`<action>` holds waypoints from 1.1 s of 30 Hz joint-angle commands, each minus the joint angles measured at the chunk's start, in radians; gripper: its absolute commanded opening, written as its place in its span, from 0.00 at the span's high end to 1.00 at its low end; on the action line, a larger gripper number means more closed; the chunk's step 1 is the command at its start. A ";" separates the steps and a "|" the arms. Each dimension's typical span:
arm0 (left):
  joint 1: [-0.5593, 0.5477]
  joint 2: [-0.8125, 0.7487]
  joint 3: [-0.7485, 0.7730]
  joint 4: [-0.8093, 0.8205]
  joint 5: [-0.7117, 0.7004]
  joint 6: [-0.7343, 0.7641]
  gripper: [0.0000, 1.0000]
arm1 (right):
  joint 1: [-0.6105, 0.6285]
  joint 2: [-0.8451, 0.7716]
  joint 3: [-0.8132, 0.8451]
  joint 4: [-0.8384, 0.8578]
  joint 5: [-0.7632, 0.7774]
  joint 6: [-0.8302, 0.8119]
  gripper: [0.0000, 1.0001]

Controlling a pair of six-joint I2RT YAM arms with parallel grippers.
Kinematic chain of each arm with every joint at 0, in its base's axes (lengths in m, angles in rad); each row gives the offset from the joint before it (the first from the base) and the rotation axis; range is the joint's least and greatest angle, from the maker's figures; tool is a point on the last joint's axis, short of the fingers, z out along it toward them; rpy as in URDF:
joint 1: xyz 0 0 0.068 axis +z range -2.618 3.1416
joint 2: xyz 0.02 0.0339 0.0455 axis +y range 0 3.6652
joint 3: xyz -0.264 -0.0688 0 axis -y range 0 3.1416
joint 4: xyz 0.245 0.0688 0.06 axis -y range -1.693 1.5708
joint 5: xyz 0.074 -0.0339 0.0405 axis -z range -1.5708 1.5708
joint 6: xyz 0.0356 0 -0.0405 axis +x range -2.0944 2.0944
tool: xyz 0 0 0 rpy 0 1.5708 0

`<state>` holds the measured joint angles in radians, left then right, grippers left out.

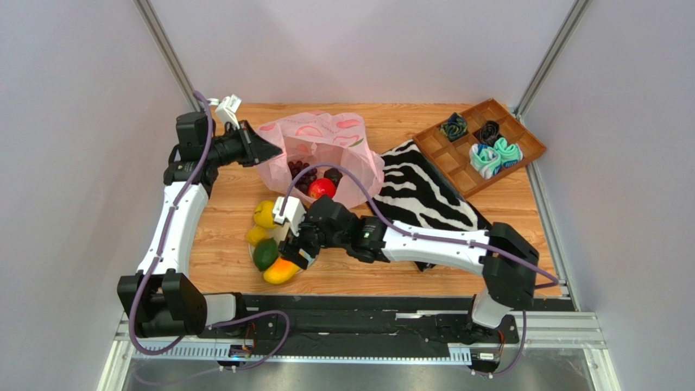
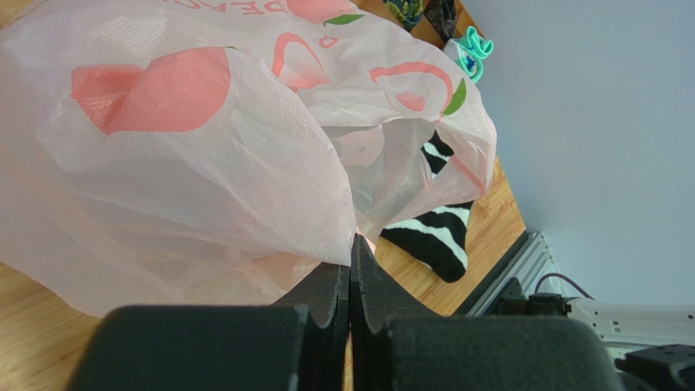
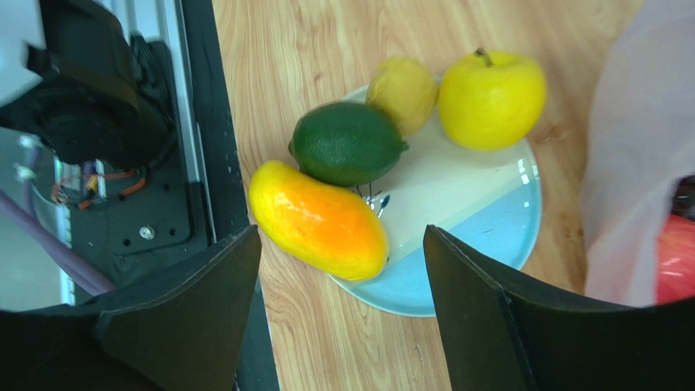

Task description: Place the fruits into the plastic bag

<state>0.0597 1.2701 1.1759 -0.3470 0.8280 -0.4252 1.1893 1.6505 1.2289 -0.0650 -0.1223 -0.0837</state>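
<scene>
The pink plastic bag [image 1: 326,147] lies at the back of the table, mouth facing the front. My left gripper [image 1: 263,147] is shut on its left edge and holds it up; in the left wrist view the fingertips [image 2: 352,248] pinch the bag [image 2: 204,163]. The red fruit [image 1: 322,188] and the grape bunch [image 1: 298,172] sit in the bag's mouth. A lemon [image 1: 263,214] [image 3: 491,99], a yellow apple, the green fruit [image 3: 347,144] and the mango [image 3: 318,220] lie on a light blue plate [image 3: 481,236]. My right gripper [image 3: 341,234] is open and empty, just above the mango.
A zebra-striped cloth [image 1: 424,191] lies right of the bag. A wooden divided tray [image 1: 522,147] with rolled cloth bundles stands at the back right. The black rail [image 3: 196,122] at the table's front edge runs close beside the plate.
</scene>
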 commanded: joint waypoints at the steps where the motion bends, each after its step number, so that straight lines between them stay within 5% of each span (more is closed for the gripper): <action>1: 0.002 -0.011 0.021 0.036 0.000 -0.009 1.00 | 0.033 0.103 0.104 -0.071 0.015 -0.083 0.21; 33: 0.002 -0.012 0.016 0.048 0.011 -0.020 1.00 | 0.135 0.367 0.242 -0.033 0.300 -0.134 0.17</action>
<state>0.0593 1.2701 1.1755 -0.3393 0.8291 -0.4416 1.3319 1.9965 1.4448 -0.1669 0.1001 -0.2245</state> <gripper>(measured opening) 0.007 0.833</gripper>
